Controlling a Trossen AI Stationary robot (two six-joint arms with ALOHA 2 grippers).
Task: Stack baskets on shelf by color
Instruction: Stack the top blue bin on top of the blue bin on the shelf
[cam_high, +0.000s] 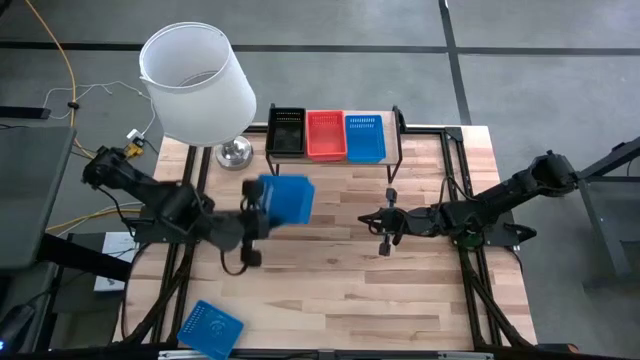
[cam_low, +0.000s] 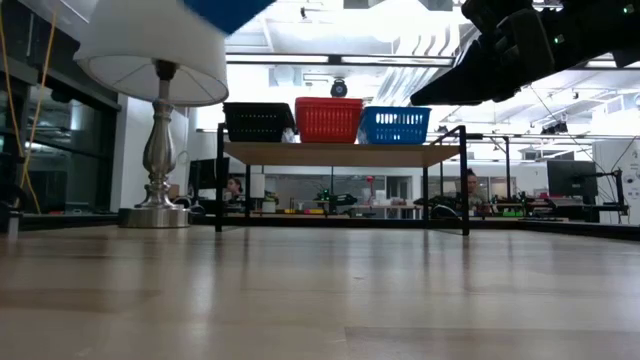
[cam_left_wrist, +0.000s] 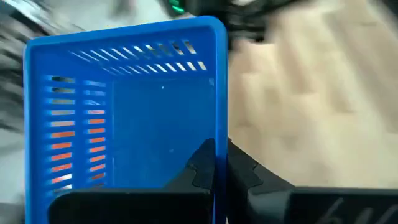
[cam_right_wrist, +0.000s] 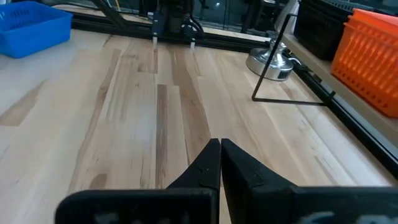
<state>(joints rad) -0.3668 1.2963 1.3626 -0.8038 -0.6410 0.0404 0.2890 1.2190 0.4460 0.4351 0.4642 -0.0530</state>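
My left gripper (cam_high: 262, 207) is over the table's left middle, shut on a blue mesh basket (cam_high: 288, 198) that is held high; the low view shows only the basket's corner (cam_low: 230, 10) at the top. The shelf (cam_high: 400, 135) stands at the far edge and carries a black basket (cam_high: 286, 131), a red-orange basket (cam_high: 325, 135) and a blue basket (cam_high: 364, 137) side by side on their bottoms. A second blue basket (cam_high: 210, 328) lies at the near left corner. My right gripper (cam_high: 384, 226) hangs shut over the table's right middle, touching nothing. My left gripper (cam_left_wrist: 216, 149) grips the blue basket by one side wall (cam_left_wrist: 219, 112), near the rim. One finger (cam_left_wrist: 202, 165) is inside the basket and one finger (cam_left_wrist: 242, 171) is outside. The basket is lifted clear of the table, its open side turned toward the wrist camera.
A lamp with a white shade (cam_high: 195, 85) and a metal base (cam_high: 235, 152) stands at the far left, beside the shelf's left legs. Bare wooden tabletop (cam_high: 340, 290) spreads between the arms and toward the near edge. People sit in the room behind (cam_low: 470, 185).
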